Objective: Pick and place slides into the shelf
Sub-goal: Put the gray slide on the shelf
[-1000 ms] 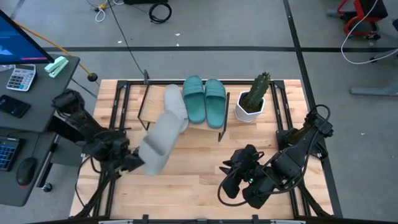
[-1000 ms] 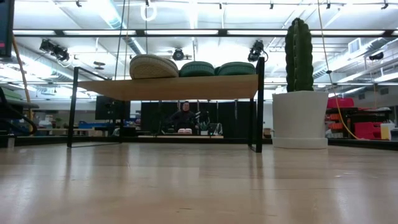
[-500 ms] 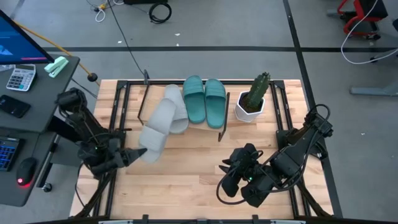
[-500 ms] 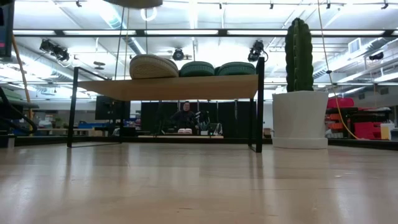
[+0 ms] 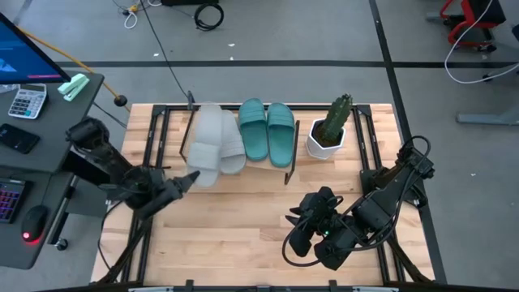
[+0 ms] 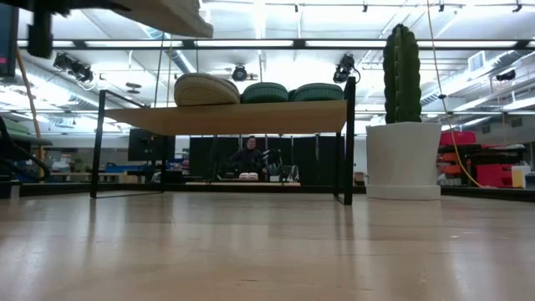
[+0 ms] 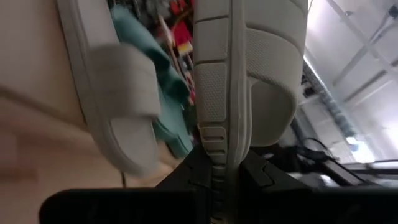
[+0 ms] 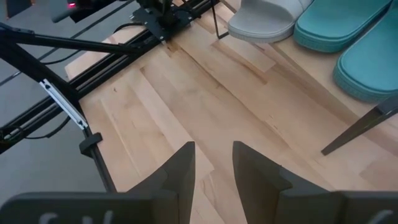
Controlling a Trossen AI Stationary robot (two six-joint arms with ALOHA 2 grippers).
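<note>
Bright overhead strip lights, soft shadows; left wrist view blurred

In the low view the held grey slide (image 6: 159,12) is cut off by the top edge, so only part of its sole is seen, and the left gripper is lost in shadow at the top corner. In the left wrist view the second grey slide (image 7: 112,93) and the teal slides (image 7: 158,81) are blurred, and the heel of the held slide is cut off. The shelf (image 5: 280,169) top is mostly hidden from above by the slides.
</note>
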